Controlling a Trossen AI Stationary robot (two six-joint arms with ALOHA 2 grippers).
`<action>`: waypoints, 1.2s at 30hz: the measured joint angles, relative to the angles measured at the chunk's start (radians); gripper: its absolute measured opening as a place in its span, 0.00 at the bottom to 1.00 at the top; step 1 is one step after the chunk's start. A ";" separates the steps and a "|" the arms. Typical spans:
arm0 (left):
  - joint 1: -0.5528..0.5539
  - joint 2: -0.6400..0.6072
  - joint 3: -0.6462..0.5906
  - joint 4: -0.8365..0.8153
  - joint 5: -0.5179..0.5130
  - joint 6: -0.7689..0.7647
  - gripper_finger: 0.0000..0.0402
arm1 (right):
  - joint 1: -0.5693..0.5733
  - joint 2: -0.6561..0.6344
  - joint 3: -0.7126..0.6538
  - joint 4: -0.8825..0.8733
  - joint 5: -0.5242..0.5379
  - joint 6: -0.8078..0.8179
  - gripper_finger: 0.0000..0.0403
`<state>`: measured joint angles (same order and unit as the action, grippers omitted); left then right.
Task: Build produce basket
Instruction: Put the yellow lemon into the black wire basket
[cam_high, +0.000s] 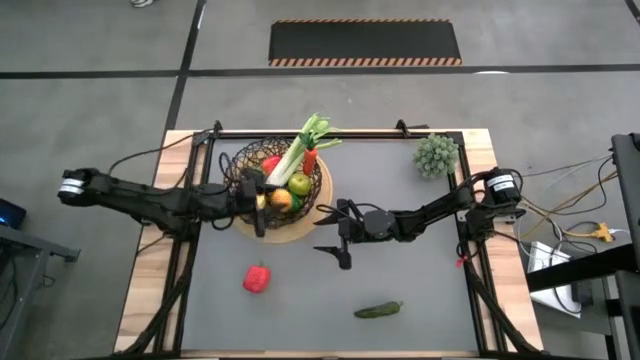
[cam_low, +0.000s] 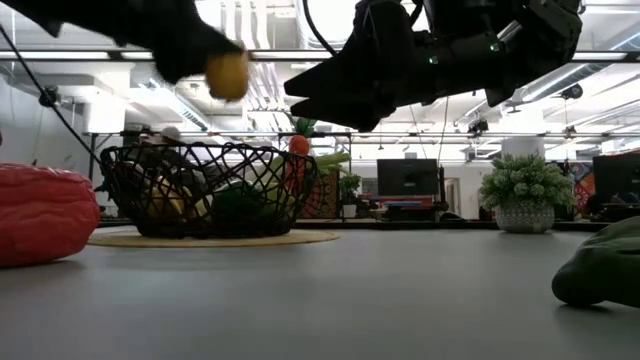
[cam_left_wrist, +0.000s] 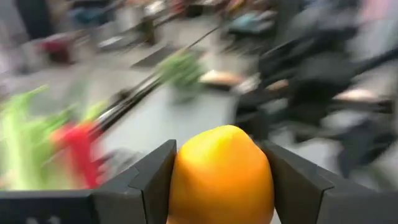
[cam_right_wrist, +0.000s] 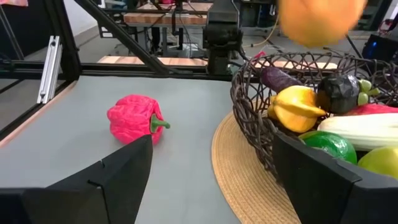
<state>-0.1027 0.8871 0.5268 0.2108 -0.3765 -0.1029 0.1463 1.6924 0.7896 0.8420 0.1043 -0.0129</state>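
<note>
Left wrist view gives you the clearest look: your left gripper (cam_left_wrist: 222, 186) is clamped on an orange, one dark finger (cam_left_wrist: 155, 177) pressed to each side of it. From the low view that orange (cam_low: 227, 75) hangs in the air above the basket (cam_low: 210, 190), clear of the rim, so it's not in there yet.

High view puts the left gripper (cam_high: 260, 200) right over the basket's (cam_high: 245, 162) near-left edge. Inside the wire bowl, just past those fingers, you've got a leek (cam_high: 298, 150) lying across and sticking out over the far rim, a carrot (cam_high: 310, 160) beside it, a green apple (cam_high: 299, 183) and something red.

Your right gripper (cam_high: 340, 232) sits just off the basket's other side, fingers spread wide and holding nothing. Its wrist camera looks between them at the tan base disc (cam_right_wrist: 233, 168) and the wire wall, with a yellow piece, a dark purple one and a green one showing through.

Still loose on the table: a red pepper (cam_high: 257, 277) below the left gripper's side, and a cucumber (cam_high: 378, 310) down past the right gripper. A spiky grey-green plant (cam_high: 437, 154) sits at the far corner, well apart from both.
</note>
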 joint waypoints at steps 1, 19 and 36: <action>0.004 -0.014 0.000 -0.055 -0.054 -0.019 0.49 | 0.000 0.000 0.000 -0.001 0.000 0.000 0.77; 0.065 0.078 0.298 -0.749 -0.143 -0.222 0.49 | 0.000 -0.003 0.000 -0.019 0.000 0.006 0.77; 0.159 0.567 0.697 -1.326 0.141 0.070 0.49 | 0.002 -0.005 0.000 -0.037 -0.009 0.005 0.77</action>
<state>0.0567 1.4537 1.2240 -1.1155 -0.2356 -0.0325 0.1485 1.6878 0.7891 0.8051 0.0951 -0.0078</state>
